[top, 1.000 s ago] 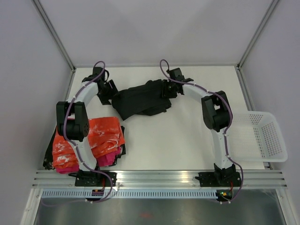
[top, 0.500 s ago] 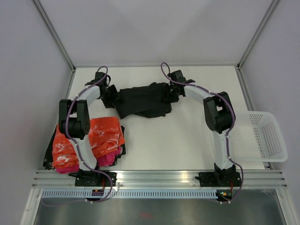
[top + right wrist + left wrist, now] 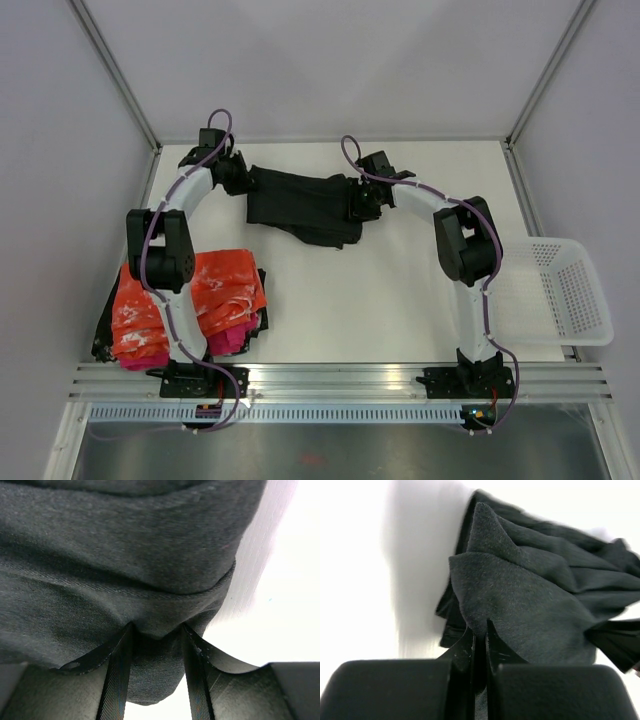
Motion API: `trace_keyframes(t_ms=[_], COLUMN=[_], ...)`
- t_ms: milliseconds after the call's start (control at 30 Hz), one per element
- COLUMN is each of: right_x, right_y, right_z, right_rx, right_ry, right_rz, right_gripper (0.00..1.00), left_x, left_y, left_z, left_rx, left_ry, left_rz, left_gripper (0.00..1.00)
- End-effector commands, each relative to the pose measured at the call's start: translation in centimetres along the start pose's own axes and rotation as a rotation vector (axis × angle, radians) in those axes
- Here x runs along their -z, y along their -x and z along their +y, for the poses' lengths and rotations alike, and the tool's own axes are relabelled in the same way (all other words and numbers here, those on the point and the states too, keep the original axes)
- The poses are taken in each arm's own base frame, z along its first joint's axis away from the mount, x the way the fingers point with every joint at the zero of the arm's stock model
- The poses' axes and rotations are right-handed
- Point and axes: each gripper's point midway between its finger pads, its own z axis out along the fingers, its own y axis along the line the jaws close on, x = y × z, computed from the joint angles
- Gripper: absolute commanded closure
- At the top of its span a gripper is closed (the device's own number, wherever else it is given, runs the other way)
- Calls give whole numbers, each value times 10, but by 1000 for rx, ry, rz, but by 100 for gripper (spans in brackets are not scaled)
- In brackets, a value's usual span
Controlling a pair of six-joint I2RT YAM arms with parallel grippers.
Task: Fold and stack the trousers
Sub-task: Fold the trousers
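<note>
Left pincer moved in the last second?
Yes. The left pincer, shut on the black trousers, has shifted toward the table's far edge, away from the orange garment.

The top camera looks steeply down from above and behind the arm bases (image 3: pixel 195 380), far enough to take in the whole tabletop (image 3: pixel 380 290). The wrist cameras sit just behind the left claw (image 3: pixel 479 627) and the right claw (image 3: pixel 156 627), facing along the fingers (image 3: pixel 462 650) at close range (cloth partly fills both). All three share the black trousers (image 3: pixel 300 200).
</note>
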Motion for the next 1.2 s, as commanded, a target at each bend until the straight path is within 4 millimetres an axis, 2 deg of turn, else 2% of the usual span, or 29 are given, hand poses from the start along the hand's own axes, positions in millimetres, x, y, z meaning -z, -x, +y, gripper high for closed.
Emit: trace_keyframes(t_ms=[0,200,333,433,467,567,600,633,667,700,733,767,800,833,867,900,933,967,1000,1033,1100,1167], right_x=[2,-2,-2,-2,-2,2,5,9,18,26,33,51,60,70,85,91,95,101,100,95,83,61], right_y=[-27,-23,-20,-17,-14,-5,-2,4,22,29,39,65,76,88,108,118,122,135,137,136,138,133], right_z=[-21,-19,-18,-17,-17,-15,-14,-14,-5,-2,1,13,17,25,37,45,55,66,72,75,71,58], right_rx=[-1,-4,-1,3,4,7,6,-1,3,4,6,27,37,50,80,101,117,135,142,146,144,151], right_ry=[-86,-75,-76,-75,-75,-77,-77,-76,-53,-46,-36,-10,0,26,56,85,135,174,206,230,227,182], right_rz=[78,71,66,60,53,38,37,27,-10,-21,-42,-109,-137,-169,-225,-253,-260,-306,-316,-314,-322,-289], right_gripper=[51,51,51,50,50,43,41,39,38,36,35,34,32,32,32,32,32,32,32,33,34,35], left_x=[45,57,59,40,24,6,-4,-7,-11,-14,-18,-20,-21,-21,-20,-16,-15,-11,-3,2,15,28], left_y=[66,71,81,84,79,67,57,53,50,45,40,40,40,38,41,49,52,50,62,64,63,53], left_z=[-44,-74,-79,-66,-56,-44,-36,-32,-27,-22,-15,-8,-4,-1,-1,-4,-4,-3,-10,-14,-26,-40], left_rx=[-145,-197,-222,-223,-210,-192,-182,-178,-174,-170,-171,-170,-169,-172,-173,-177,-176,-167,-159,-153,-119,-103], left_ry=[-140,-281,-289,-240,-218,-189,-175,-168,-148,-129,-106,-73,-62,-51,-41,-39,-33,-16,-20,-25,-59,-111], left_rz=[-221,-251,-297,-306,-277,-221,-194,-184,-175,-160,-145,-142,-137,-121,-125,-137,-138,-119,-140,-135,-110,-77], left_gripper=[98,98,97,95,95,93,92,89,85,70,65,60,46,38,32,24,22,20,19,19,19,20])
